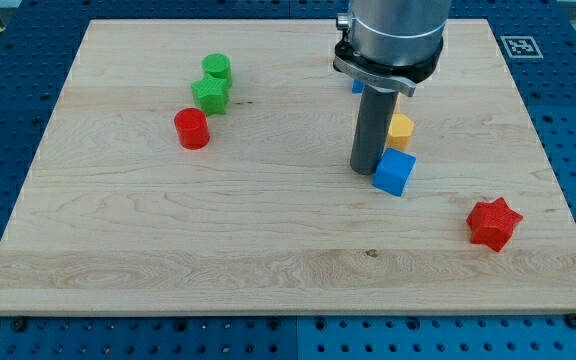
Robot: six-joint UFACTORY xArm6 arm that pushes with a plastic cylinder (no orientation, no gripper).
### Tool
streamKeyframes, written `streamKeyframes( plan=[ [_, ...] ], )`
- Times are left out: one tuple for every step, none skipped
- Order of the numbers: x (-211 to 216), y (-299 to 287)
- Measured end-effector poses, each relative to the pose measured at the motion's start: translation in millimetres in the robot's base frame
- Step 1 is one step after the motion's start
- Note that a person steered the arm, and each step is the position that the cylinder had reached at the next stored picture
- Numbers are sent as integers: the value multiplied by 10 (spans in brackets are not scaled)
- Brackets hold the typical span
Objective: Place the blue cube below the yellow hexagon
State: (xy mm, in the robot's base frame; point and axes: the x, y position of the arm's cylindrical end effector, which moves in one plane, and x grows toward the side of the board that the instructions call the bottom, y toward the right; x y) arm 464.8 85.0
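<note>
Blue cube (394,172) nudged in under the yellow hexagon (401,128).

No gripper here, so nothing to open or close: only my tip (365,168), pressed against the cube's left edge to steer it sideways by pushing, not holding. Cube just beneath the hexagon, nearly touching, so probably close to done. Partly hidden behind the rod, another small blue block (357,87). Well clear of the push: red star (494,222) at the view's lower right, and red cylinder (192,128), green star (209,95) and green cylinder (217,69) at the view's upper left.
</note>
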Motion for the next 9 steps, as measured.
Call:
streamKeyframes(
  plan=[
    [0, -17],
    [41, -260],
    [196, -357],
    [304, -357],
    [304, -357],
    [304, -302],
    [304, -161],
    [304, -109],
    [304, 113]
  ],
)
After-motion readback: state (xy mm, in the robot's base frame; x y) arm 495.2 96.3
